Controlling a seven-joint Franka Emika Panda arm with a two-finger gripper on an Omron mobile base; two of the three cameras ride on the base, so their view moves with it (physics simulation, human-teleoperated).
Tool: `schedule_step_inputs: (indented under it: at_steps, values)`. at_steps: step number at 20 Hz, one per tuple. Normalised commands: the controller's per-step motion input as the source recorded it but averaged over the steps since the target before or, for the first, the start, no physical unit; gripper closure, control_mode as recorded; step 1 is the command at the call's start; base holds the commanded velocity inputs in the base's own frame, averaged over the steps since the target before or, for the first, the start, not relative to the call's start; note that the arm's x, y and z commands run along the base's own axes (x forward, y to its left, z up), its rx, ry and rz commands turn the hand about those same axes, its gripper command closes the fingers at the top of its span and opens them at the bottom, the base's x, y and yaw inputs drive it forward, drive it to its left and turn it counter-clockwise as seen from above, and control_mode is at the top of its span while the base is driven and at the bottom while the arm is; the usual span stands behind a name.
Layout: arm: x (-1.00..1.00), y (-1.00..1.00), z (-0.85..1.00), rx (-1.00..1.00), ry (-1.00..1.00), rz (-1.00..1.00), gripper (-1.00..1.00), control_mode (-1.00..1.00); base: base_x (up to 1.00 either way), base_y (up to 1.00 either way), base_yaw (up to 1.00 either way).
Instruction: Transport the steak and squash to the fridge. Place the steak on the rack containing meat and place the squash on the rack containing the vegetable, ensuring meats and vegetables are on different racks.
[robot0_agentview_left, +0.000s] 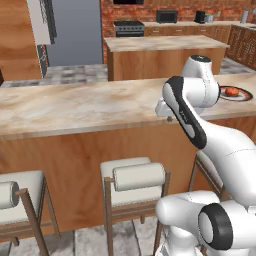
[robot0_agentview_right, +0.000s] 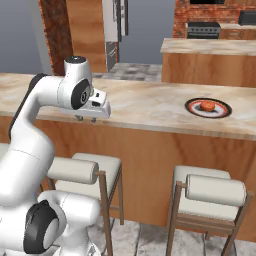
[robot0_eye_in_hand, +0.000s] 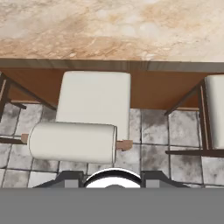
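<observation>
Closest to the lens is the white arm (robot0_agentview_left: 210, 140), which bends up and forward until its pincer (robot0_agentview_right: 87, 119) hangs at the near edge of the table (robot0_agentview_right: 145, 100), with the fingers pointing down. The pincer is open and I see nothing between its fingers; they are just above the table edge, and I cannot tell if they touch it.

Directly under the pincer stands a stool (robot0_eye_in_hand: 94, 105) with a cream seat and a cream roll as backrest (robot0_eye_in_hand: 72, 142), pushed against the wooden front of the table. The hand view looks straight down on it, with grey floor tiles (robot0_eye_in_hand: 153, 127) around its legs. A second stool (robot0_agentview_right: 210, 192) stands on the pincer's right side, and a third stool (robot0_agentview_left: 15, 195) on its left side, both lower than the pincer.

On the table top, well apart from the pincer on its right, lies a round plate (robot0_agentview_right: 190, 106) with a dark rim. The squash (robot0_agentview_right: 207, 106), a small orange piece, rests in the middle of this plate. The marbled beige top between pincer and plate is bare.

Beyond the pincer, across a strip of floor, stands another wooden island (robot0_agentview_left: 165, 42) with the same pale top. Still farther behind it, a black oven range (robot0_agentview_left: 129, 27) stands against a red brick wall (robot0_agentview_left: 107, 10).
</observation>
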Motion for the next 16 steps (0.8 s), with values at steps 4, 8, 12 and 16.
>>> schedule_step_inputs:
  at_steps: [4,8,12,16]
  values:
    - [-0.18,0.01,0.0,0.0,-0.02,0.0,-1.0,-1.0,0.0,0.0,0.0]
    - [-0.39,0.07,0.01,-0.04,-0.13,0.0,-1.0,-1.0,0.0,0.0,0.0]
    - [-0.54,0.0,0.25,-0.05,-0.14,0.0,-1.0,-1.0,0.0,0.0,0.0]
    - [-0.62,0.0,0.34,-0.04,-0.05,0.0,-1.0,-1.0,0.0,0.0,0.0]
